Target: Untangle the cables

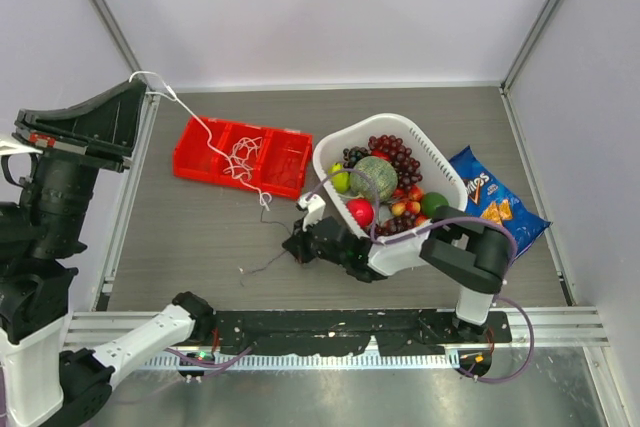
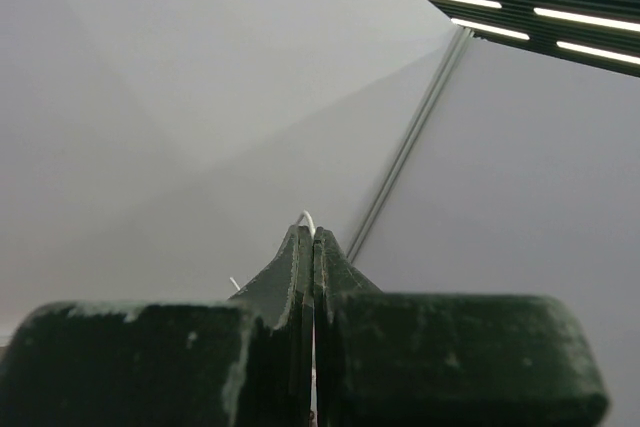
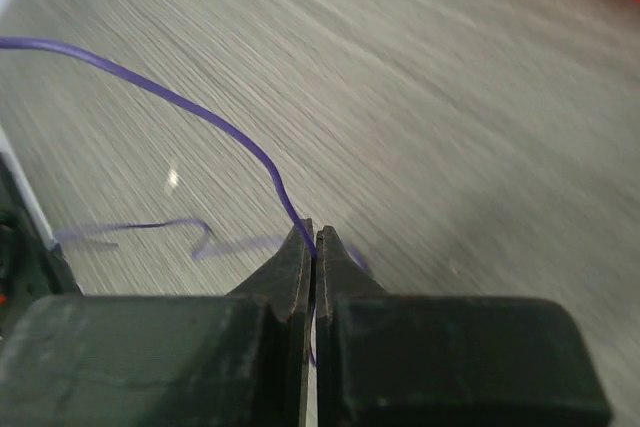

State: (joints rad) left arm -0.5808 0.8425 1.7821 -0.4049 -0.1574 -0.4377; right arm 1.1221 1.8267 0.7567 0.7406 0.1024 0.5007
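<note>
1. The cables are thin like string. They look very light and floppy. I think they bend and slip easily, and a hard pull could make a knot tighter.
2. The white cable point(image 1: 240, 159) lies in a loopy heap in the red tray point(image 1: 195, 162), at the back left of the bench point(image 1: 200, 237). One strand of it goes up and out to the left.
3. The purple cable point(image 1: 262, 267) is partly lifted off the bench. It is in front of the tray and still linked to the white cable.
4. I think the best place to take hold of a cable is near a loose end, not in the middle of the heap.
5. The left end effector point(image 1: 142, 90) is high up at the left side. It is squeezed shut on the white strand. A tiny bit of white peeps out at its tip in the wrist view.
6. The right end effector point(image 1: 297, 245) is down low, close to the bench, beside the basket point(image 1: 440, 162) of fruit. It is squeezed shut on the purple cable, which curves away from its tip.
</note>
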